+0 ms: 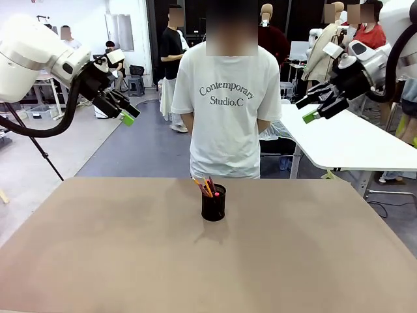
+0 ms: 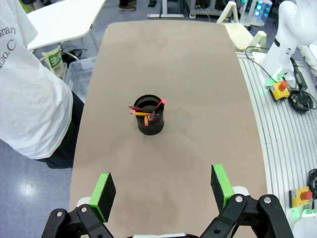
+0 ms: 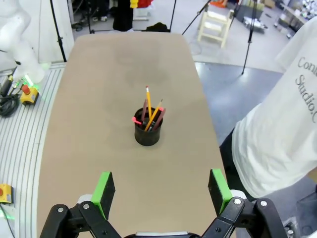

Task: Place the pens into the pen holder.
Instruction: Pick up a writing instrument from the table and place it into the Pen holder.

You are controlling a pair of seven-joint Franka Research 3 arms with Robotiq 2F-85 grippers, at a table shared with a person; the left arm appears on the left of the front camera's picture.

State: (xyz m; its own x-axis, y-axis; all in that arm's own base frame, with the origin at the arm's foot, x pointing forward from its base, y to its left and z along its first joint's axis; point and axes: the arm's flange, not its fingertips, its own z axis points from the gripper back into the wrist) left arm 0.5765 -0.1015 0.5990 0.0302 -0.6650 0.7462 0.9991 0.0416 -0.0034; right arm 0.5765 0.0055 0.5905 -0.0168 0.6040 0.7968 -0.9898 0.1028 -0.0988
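With the pens (image 1: pixel 207 186) standing in the pen holder (image 1: pixel 213 203), both grippers, the left gripper (image 1: pixel 125 109) and right gripper (image 1: pixel 317 107), hang wide open and empty, best kept high and clear.

Counter (image 1: pixel 98 261): brown, matte surface. One holder (image 1: pixel 213 203) stands upright near the centre, toward the far edge, with pens (image 1: pixel 206 186) inside.

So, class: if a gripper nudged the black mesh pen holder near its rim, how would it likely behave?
The pen holder looks light, being open mesh, so it would probably slide on the smooth table. The pens stick out well above its rim and lean sideways, so a high push might tip it.
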